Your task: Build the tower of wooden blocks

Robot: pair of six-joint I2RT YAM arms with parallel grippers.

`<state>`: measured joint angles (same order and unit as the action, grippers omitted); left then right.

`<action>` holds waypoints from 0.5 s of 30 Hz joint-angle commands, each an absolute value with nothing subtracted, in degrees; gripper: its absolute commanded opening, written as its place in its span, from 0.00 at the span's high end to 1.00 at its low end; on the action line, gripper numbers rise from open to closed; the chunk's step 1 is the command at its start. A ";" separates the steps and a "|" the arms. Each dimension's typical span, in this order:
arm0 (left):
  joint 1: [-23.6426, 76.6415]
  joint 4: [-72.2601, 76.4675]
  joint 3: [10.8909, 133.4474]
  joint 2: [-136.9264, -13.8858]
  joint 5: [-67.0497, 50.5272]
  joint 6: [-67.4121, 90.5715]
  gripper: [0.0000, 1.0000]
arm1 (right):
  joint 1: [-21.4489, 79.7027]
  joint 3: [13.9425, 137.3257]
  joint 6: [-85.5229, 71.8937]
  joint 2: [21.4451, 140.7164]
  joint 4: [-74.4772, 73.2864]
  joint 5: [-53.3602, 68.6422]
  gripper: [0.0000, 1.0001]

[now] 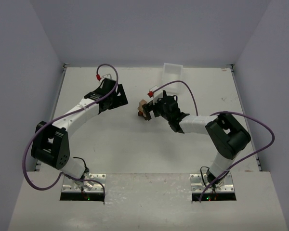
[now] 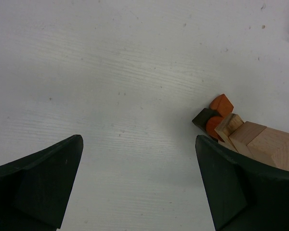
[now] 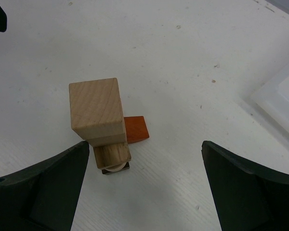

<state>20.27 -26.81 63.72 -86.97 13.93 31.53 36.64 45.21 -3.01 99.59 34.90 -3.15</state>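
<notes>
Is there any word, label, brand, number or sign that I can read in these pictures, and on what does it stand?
None can be read.
The blocks and the tray show no print.
The two red tags are too small to tell.

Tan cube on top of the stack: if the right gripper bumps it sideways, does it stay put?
The tan cube sits high on a narrow stack, and a round piece shows lower down, so the wood block tower looks apt to tip. Bare wood likely slides on its neighbour. It looks stiff and light, so a small push may move it.
</notes>
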 commanded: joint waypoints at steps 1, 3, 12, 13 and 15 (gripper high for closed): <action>19.60 -25.93 63.80 -84.46 14.15 31.29 0.00 | 37.26 44.91 -2.13 97.21 38.15 -5.30 0.01; 19.60 -26.01 63.63 -84.29 14.06 31.38 0.00 | 37.26 44.90 -2.29 97.03 38.23 -5.43 0.01; 19.55 -25.88 63.49 -83.71 14.11 31.11 0.00 | 37.39 41.97 -2.60 91.04 36.49 1.37 0.01; 19.58 -25.91 63.53 -83.74 14.08 31.11 0.00 | 37.42 41.07 -2.73 89.85 36.43 2.80 0.01; 19.60 -25.84 63.54 -83.82 13.90 31.11 0.00 | 37.44 39.90 -3.20 87.23 35.79 4.26 0.01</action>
<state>20.25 -26.79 63.72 -85.92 13.93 31.53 36.95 42.21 -3.01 93.87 34.27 -0.53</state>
